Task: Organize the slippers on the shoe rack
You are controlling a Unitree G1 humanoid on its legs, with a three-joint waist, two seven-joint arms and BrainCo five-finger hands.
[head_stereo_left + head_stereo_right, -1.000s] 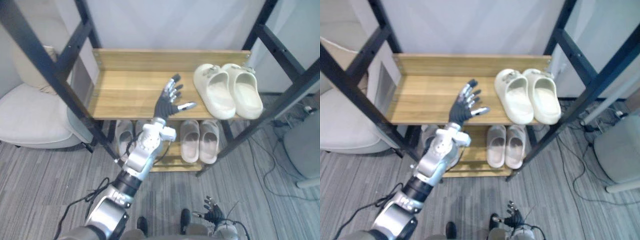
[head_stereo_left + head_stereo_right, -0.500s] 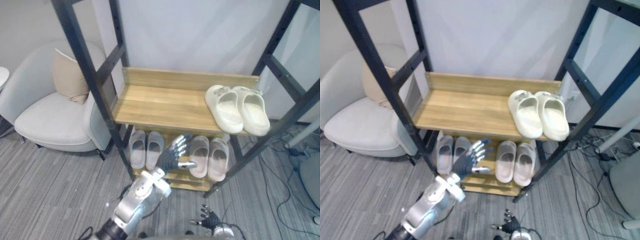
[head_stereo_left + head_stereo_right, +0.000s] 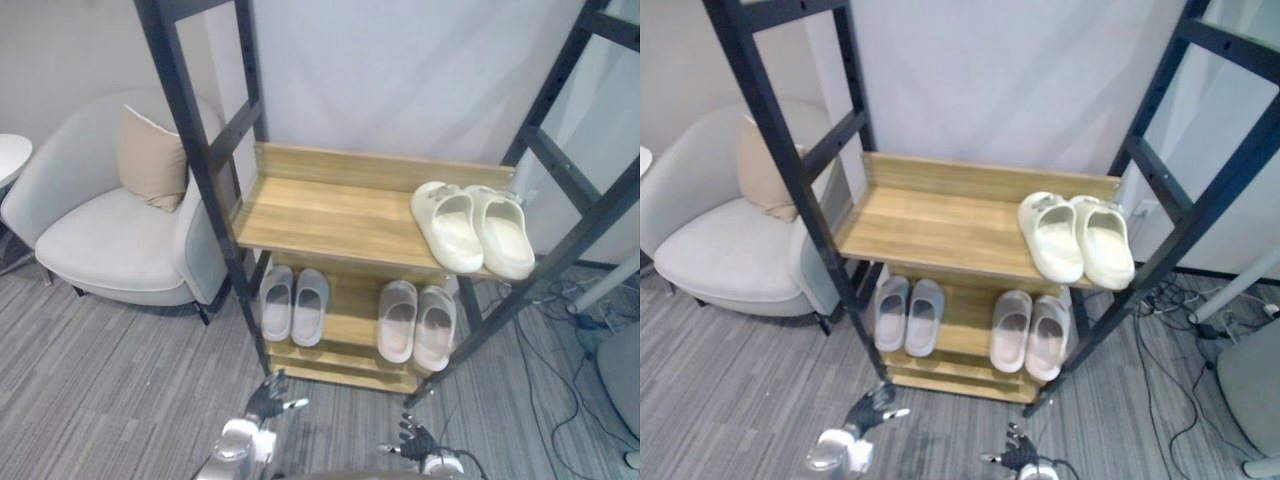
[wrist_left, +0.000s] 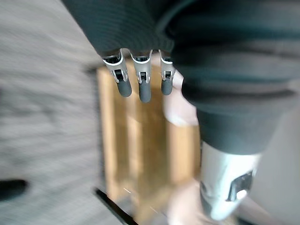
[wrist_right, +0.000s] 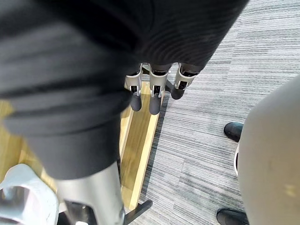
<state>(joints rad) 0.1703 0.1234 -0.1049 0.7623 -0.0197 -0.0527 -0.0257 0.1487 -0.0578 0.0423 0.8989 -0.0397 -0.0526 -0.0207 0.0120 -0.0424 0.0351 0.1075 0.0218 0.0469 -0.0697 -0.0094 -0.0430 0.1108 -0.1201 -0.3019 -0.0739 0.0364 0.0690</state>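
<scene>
The left hand's fingers (image 4: 139, 89) are straight and loose, and they hold nothing. Past them in the left wrist view is some blurry wood. In the eye views the left hand (image 3: 270, 402) hangs low over the grey floor (image 3: 100, 380), at about 7 o'clock from the middle of the view. It is just in front of the shoe rack (image 3: 330, 215) and does not touch it.

The right hand's fingers (image 5: 151, 101) are loose and spread too, with nothing in them. Past them are the floor and the wooden bottom of the rack. The right hand (image 3: 417, 440) is at about 5 o'clock, also low and in front of the rack.

The rack has black bars and wooden shelves. All the slippers are on it, in pairs, side by side. The cream slippers (image 3: 470, 228) sit on the top shelf at its 3 o'clock end. The rest of that shelf is bare wood. On the lower shelf (image 3: 352, 310) the grey slippers (image 3: 293, 305) are at the 9 o'clock side. The pale pink slippers (image 3: 417, 322) are at the 3 o'clock side, with a gap of wood between the two pairs.

At 9 o'clock from the rack stands a light armchair (image 3: 110, 235) with a tan pillow (image 3: 152, 155) on it.
</scene>
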